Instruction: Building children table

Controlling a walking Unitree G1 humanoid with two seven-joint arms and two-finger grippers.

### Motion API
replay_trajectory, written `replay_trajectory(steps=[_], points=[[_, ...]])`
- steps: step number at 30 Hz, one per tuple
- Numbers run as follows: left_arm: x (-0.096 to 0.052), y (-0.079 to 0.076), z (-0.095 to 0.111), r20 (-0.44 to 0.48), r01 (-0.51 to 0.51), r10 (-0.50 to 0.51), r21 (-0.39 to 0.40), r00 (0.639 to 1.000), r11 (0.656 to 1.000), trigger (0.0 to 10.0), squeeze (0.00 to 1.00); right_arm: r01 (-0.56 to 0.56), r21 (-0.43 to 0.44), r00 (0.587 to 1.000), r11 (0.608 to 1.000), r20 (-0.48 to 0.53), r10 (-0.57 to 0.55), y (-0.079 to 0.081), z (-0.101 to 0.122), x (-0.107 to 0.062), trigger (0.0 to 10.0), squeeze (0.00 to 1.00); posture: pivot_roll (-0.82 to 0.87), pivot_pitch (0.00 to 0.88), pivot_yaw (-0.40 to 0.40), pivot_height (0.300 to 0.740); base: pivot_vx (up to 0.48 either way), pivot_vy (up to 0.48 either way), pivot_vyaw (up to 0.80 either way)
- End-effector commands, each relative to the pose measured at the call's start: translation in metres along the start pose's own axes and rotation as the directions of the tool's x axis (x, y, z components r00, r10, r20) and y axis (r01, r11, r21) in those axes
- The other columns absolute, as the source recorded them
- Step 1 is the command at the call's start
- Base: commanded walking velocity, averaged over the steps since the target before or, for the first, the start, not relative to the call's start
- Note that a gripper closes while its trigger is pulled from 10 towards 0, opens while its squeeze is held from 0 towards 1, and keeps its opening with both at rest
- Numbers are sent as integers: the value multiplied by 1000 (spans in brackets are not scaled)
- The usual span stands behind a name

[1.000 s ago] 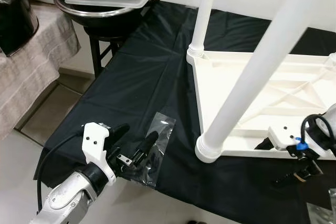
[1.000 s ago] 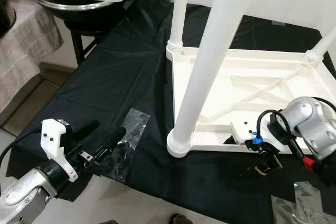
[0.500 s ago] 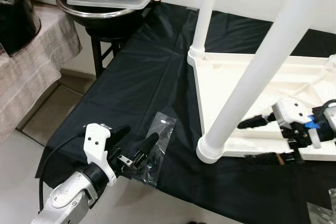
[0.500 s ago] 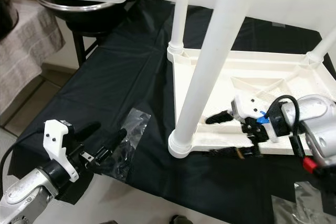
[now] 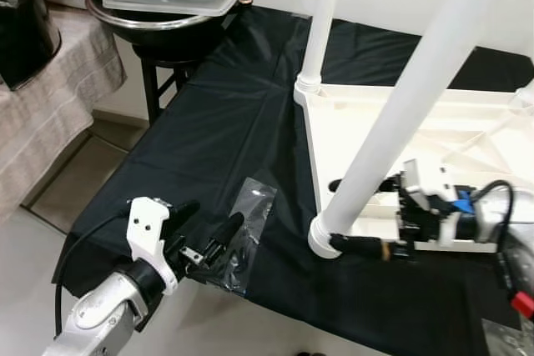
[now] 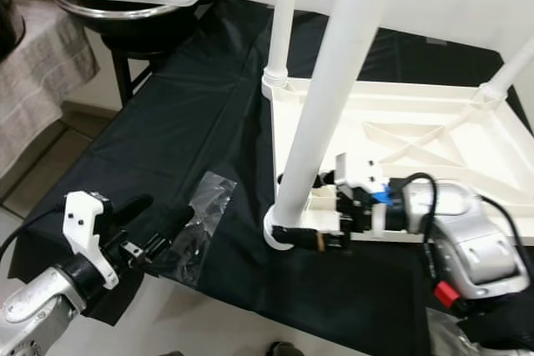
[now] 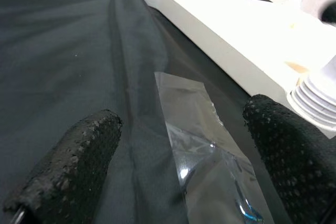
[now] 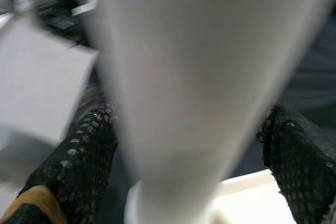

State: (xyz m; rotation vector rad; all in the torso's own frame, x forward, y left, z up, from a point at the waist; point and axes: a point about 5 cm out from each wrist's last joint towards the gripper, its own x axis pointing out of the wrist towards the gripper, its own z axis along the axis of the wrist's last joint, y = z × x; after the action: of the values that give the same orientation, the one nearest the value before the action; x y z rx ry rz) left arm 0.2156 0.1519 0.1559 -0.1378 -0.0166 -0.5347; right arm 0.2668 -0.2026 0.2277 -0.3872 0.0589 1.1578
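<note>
A: Right tool [image 6: 310, 210]?
B: Moved in since last frame, fingers now wide around near table leg [image 6: 334, 72]. Left tool [image 5: 203, 229] wide over plastic bag [image 5: 242, 231].
A: Table?
B: White table top [image 6: 434, 131] upside down on black-covered bench [image 5: 217, 122].

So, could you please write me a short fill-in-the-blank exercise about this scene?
1. The right gripper has its jaws on either side of the nearest white table ____.
2. The clear plastic bag lies on the ____ cloth.
3. The left gripper hovers by the bag with its jaws ____.
4. The white tabletop lies ____ down.

Answers: leg; black; open; upside
</note>
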Motion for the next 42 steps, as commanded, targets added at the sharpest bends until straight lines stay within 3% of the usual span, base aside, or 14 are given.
replay_trajectory(steps=[1,5,11,15,21,22,24,25,35,37,39,40,41,42], points=[[-2,-2,-6,-22,12,-12,6,1000,1000,10000,0,7,11,1000,1000,16,-8,5,-1,7,10000,0,20,173,-16,740,0,0,0],[-2,-7,-6,-9,44,-44,16,999,999,10000,0,-11,61,999,998,49,8,12,-3,11,10000,0,20,174,-15,740,0,0,0],[-17,-17,-8,5,179,-179,40,984,983,10000,0,-137,127,991,982,31,134,19,-13,-4,10000,0,26,172,-10,740,0,0,0],[-22,-20,-9,-2,230,-230,41,973,972,10000,0,-173,125,985,977,9,173,8,-11,-13,10000,0,32,174,-11,740,0,0,0],[-27,-26,-9,3,284,-284,36,959,958,10000,0,-186,81,982,979,1,187,-8,-5,-8,10000,0,48,188,-9,740,0,0,0],[-30,-26,-8,5,287,-288,33,958,957,10000,0,-183,69,983,981,2,184,-12,-4,-7,2039,0,55,190,-9,740,0,0,0],[-31,-26,-9,3,286,-287,34,958,957,10000,0,-183,62,983,981,3,183,-13,-4,-6,2039,0,55,190,-9,740,0,0,0],[-33,-26,-9,3,288,-288,36,958,957,10000,0,-184,63,983,981,5,184,-14,-5,-5,0,0,56,189,-10,740,0,0,0],[-37,-23,-16,9,296,-296,31,955,955,10000,0,-196,78,980,977,45,193,-8,-10,9,0,0,51,187,-22,740,0,0,0],[-36,-23,-19,16,292,-292,26,956,956,10000,0,-145,101,989,984,50,141,-5,-16,17,0,0,51,187,-22,740,0,0,0],[-36,-21,-20,33,277,-277,13,960,961,10000,0,9,171,999,985,36,-15,-1,-29,28,0,0,46,188,-49,740,0,0,0],[-36,-21,-20,33,277,-277,13,960,961,10000,0,9,171,999,985,36,-15,-1,-29,28,0,0,46,188,-49,740,0,0,0],[-35,-20,-21,37,274,-274,9,961,962,10000,0,216,217,976,952,-55,-209,1,-42,38,0,0,44,185,-60,740,0,0,0],[-35,-20,-21,37,274,-274,9,961,962,10000,0,216,217,976,952,-55,-209,1,-42,38,0,0,44,185,-60,740,0,0,0]])
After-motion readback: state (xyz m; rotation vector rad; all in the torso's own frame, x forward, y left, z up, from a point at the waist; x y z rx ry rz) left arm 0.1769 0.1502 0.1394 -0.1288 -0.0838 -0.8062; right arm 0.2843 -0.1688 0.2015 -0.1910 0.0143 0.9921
